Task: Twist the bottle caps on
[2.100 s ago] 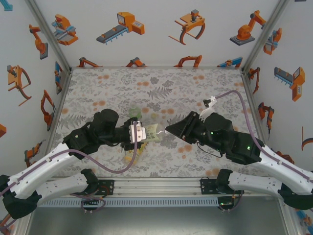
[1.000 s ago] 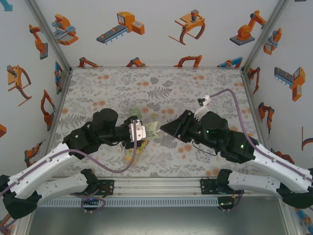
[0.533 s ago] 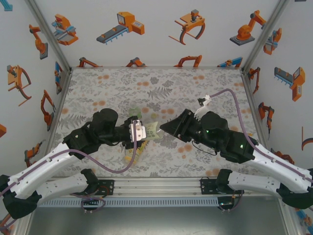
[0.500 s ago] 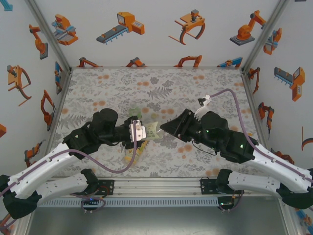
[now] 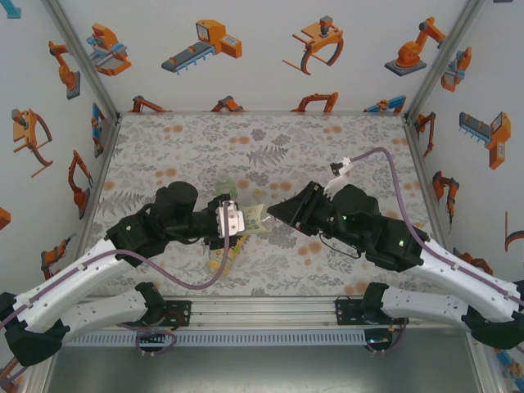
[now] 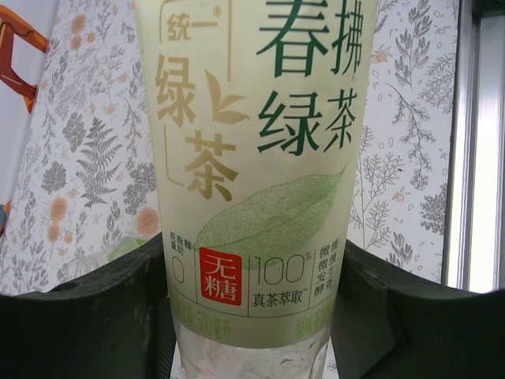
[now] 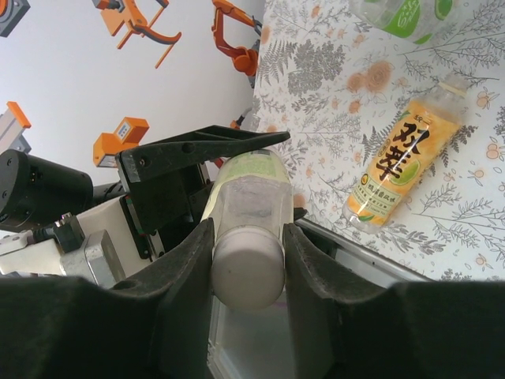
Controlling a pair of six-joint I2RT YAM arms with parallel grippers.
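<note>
Clear bottle (image 6: 252,351), pale yellow-green label (image 6: 260,158): 统一 and 绿茶 in gold; 春拂绿茶 in green; red square (image 6: 219,275) 无糖; 100%; 真茶萃取 (finer print alongside unreadable). Amber bottle (image 7: 368,212), yellow label (image 7: 397,167): large dark characters, seemingly 双萃.

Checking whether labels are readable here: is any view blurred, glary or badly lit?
Left wrist: the label on the clear bottle is sharp and evenly lit. Right wrist: the cap looks slightly soft up close, the amber bottle crisp. Top external: even light, faint shadows.
</note>
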